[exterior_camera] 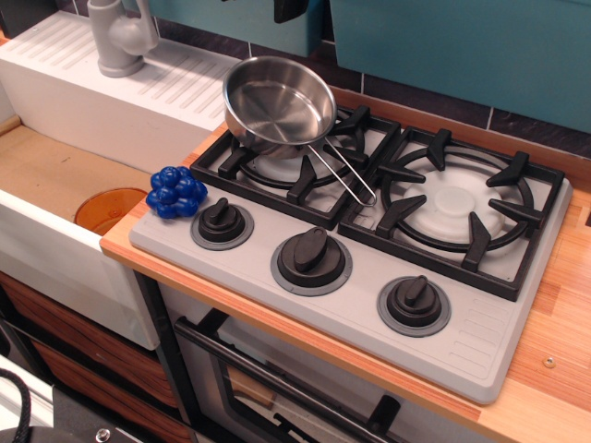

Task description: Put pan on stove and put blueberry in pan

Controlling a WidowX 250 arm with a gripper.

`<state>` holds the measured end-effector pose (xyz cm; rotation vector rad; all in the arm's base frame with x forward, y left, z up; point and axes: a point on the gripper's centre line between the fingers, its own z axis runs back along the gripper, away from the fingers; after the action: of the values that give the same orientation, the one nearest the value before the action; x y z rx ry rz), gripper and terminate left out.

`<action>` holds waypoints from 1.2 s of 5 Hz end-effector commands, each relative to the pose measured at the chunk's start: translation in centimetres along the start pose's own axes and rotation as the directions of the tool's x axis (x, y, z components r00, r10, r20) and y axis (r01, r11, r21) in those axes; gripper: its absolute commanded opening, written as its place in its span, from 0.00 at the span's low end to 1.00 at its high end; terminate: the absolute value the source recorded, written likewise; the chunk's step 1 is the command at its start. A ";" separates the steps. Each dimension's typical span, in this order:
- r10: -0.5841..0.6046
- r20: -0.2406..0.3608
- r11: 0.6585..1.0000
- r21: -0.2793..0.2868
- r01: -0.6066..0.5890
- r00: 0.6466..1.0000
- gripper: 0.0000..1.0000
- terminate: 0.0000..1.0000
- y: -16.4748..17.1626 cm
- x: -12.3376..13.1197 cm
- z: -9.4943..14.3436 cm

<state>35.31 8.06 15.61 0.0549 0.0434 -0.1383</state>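
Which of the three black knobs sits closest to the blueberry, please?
The leftmost knob, right beside the blueberry; the middle and right knobs lie farther along.

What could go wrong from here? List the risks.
1. The pan sits tilted on the back edge of the left grate, not centred, so a nudge might tip or slide it.
2. The blueberry lies at the stove corner beside the sink; a poor grasp might roll it off.
3. The wire handle sticks out across the grate and could be snagged.
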 end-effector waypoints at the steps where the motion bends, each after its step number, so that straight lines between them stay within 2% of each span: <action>1: 0.000 0.069 1.000 0.027 -0.002 0.998 1.00 0.00 -0.2 0.2 2.7; 3: -0.008 0.189 0.998 0.064 -0.005 0.982 1.00 0.00 2.2 -5.3 1.5; 5: -0.019 0.306 0.994 0.110 -0.016 0.952 1.00 0.00 3.0 -7.5 -2.6; 6: -0.016 0.338 0.993 0.112 -0.023 0.941 1.00 0.00 2.9 -7.7 -4.7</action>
<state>26.91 12.20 9.74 0.1101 -0.2590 -0.1376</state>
